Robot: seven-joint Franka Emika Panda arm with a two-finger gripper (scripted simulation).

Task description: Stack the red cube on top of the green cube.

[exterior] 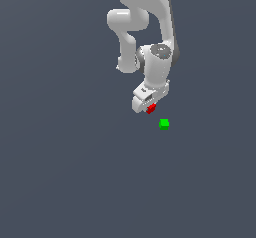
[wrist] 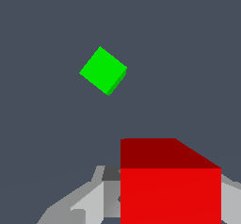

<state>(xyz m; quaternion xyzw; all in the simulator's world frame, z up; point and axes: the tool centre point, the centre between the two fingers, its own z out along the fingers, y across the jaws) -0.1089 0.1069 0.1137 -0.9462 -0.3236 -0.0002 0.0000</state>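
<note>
In the exterior view my white gripper (exterior: 149,107) hangs from the arm and is shut on the tiny red cube (exterior: 151,108), which sits between its fingers above the floor. The tiny green cube (exterior: 164,124) lies on the grey floor a little below and toward the exterior view's right of the gripper, apart from it. In the wrist view the red cube (wrist: 170,185) fills the near part of the picture between the grey fingers (wrist: 82,204), and the green cube (wrist: 103,70) lies beyond it on the floor, turned diagonally.
The plain dark grey floor (exterior: 60,172) surrounds both cubes. The white arm (exterior: 145,22) comes down from the exterior view's top.
</note>
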